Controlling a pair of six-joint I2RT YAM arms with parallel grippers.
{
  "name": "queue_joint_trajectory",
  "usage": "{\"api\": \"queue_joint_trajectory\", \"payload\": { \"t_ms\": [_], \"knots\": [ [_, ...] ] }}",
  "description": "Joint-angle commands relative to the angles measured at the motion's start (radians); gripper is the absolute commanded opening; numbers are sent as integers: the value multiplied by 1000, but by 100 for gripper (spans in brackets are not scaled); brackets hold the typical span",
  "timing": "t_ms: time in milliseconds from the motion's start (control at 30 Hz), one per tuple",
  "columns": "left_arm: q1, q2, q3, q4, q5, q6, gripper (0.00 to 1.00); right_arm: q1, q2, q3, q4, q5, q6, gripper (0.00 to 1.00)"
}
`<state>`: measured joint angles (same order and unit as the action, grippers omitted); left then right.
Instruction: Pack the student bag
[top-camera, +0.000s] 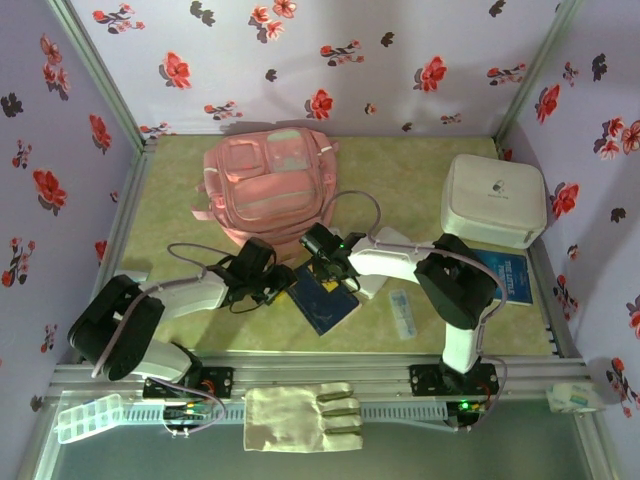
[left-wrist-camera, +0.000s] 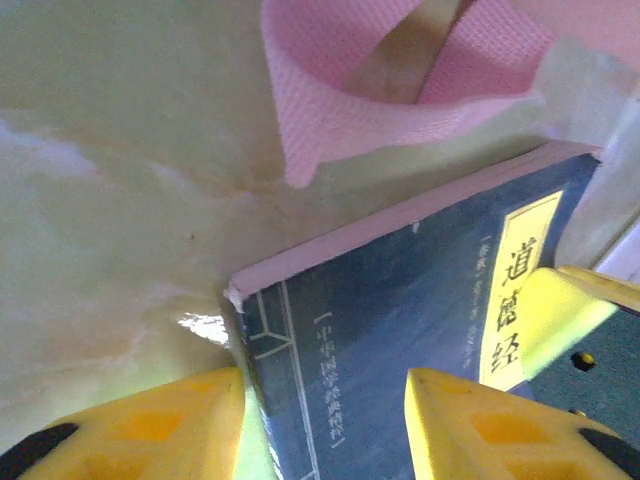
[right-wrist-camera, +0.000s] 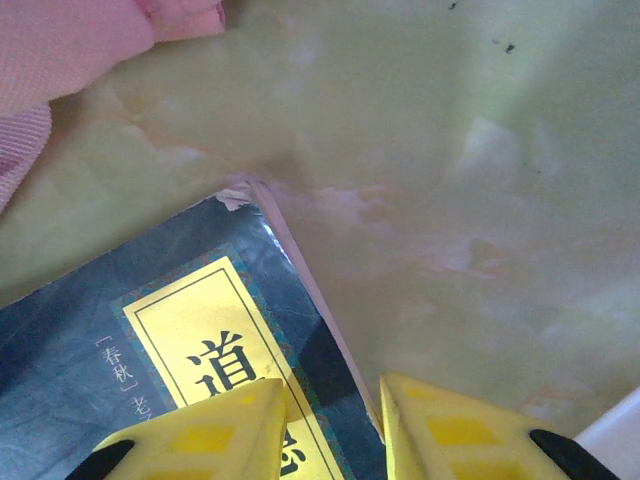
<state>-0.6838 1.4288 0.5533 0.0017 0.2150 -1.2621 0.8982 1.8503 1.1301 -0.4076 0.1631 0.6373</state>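
Yellow-fingered left pincer (left-wrist-camera: 325, 400) straddled the left edge of the blue book (top-camera: 322, 298), grip unclear; the student bag (top-camera: 268, 185) lay behind, toward the bench's (top-camera: 400, 200) far edge. Opposite, the right pincer (right-wrist-camera: 335, 410) straddled the other edge, likewise unclear. Both likely needed to lift level together.

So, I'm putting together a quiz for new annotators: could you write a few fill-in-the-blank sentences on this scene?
1. The student bag at the back of the table is ____ in colour.
2. The left gripper and the right gripper each straddle an edge of a dark blue ____.
3. The white box stands on the table's ____ side.
Missing words: pink; book; right.
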Motion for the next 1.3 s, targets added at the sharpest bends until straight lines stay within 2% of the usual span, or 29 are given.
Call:
{"api": "queue_joint_trajectory", "payload": {
  "t_ms": [0, 300, 433, 633, 967, 1100, 1233, 1267],
  "knots": [
    [-7, 23, 8, 25, 14, -13, 48, -8, 47, -26, -23, -13, 13, 31],
    [-5, 14, 15, 147, 65, 22, 44, -7, 57, -26, -15, -36, 23, 31],
    [-6, -35, 8, 205, 109, 31, 43, -8, 56, -28, -9, -48, 28, 31],
    [-7, -115, 7, 206, 121, 73, 40, -10, 54, -26, -3, -56, 33, 31],
    [-10, -18, 38, 193, 122, 109, 28, -13, -11, -68, 58, -98, 54, 32],
    [-9, 7, 55, 192, 120, 137, 18, -19, -78, -95, 100, -108, 49, 33],
    [0, -3, 117, 144, 121, 190, 0, -33, -177, -100, 101, -64, 43, 37],
    [2, -16, 140, 117, 120, 219, 0, -39, -205, -104, 105, -50, 42, 40]
  ]
}}
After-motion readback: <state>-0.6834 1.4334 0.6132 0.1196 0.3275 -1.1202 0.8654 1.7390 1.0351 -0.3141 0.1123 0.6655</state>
